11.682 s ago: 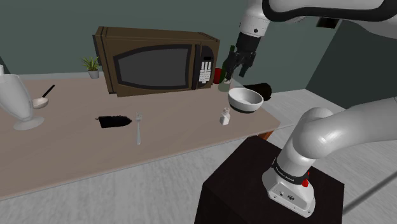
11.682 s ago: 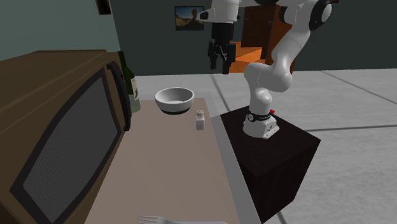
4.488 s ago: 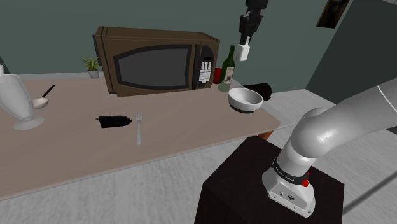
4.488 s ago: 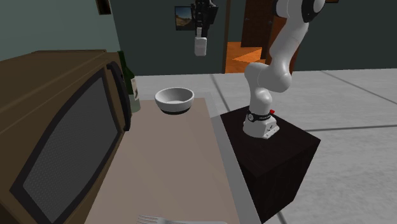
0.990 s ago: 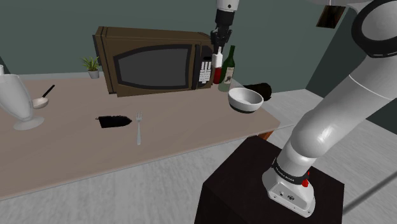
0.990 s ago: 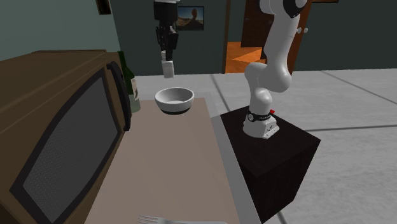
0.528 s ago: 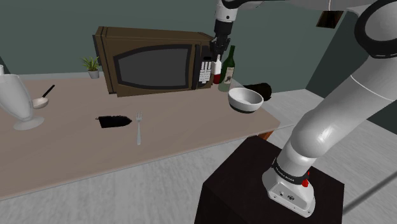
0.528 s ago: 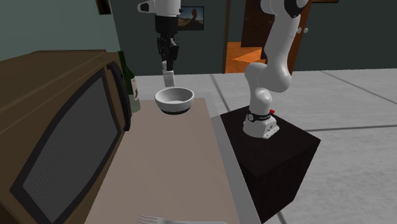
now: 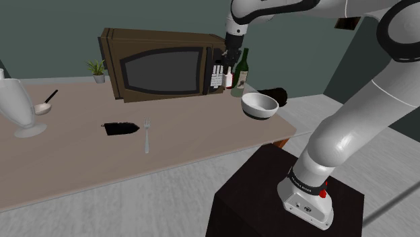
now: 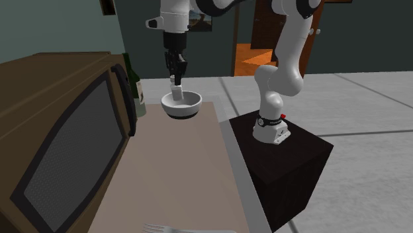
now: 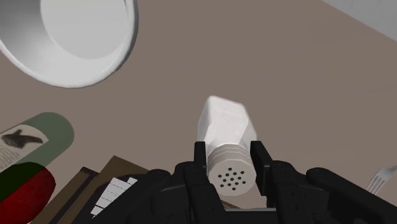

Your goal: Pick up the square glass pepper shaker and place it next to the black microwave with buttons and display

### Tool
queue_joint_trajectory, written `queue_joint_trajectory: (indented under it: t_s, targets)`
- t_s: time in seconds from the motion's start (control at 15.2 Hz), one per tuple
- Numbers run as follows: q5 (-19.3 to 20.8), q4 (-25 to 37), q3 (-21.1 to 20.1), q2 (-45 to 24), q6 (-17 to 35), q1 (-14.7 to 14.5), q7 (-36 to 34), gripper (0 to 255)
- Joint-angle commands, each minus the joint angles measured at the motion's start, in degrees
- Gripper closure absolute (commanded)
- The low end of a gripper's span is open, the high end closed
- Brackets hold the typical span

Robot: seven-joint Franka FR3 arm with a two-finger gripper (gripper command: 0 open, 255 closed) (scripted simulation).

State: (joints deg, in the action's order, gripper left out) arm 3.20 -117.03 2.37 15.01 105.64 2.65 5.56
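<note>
- One table [image 9: 195, 134] carries everything. We judge the task to be at its placing step, with the set-down not yet done.
- Our arm [image 9: 377, 94] rises from the stand [image 9: 256, 195], arches high over the table and drops near-vertically at the microwave's keypad end.
- That microwave [image 9: 161, 67] shows a brown case with a dark door, not black. It stands at the table's back, with its buttons at the shoulder view's right.
- Just beside that end is a green bottle [image 9: 242, 67], and a white bowl [image 9: 260, 105] sits nearer the table's edge. The free patch between them looks narrow to us.
- The hand [image 11: 229, 156] points straight down, its fingers [image 11: 200, 156] closed on the shaker's ribbed cap.
- The shaker [image 11: 224, 130] is white and square-bodied. It hangs upright below the hand, over bare table beside the bowl and near the keypad corner. We cannot tell whether its base touches the table.
- Next, we think, it needs a slow, straight descent until the base rests. Then the hand should open gently and lift vertically, so the shaker neither tips nor knocks the bottle.
</note>
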Motion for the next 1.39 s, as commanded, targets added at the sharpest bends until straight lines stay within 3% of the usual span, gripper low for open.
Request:
queue_joint_trajectory:
  t_s: [0.0, 1.32]
  targets:
    - [0.0, -1.4, 0.0, -0.1, 1.5, 0.0, 0.0, 255]
    - [0.3, -14.0, 0.3, -3.1, 17.1, 0.1, -0.6, 255]
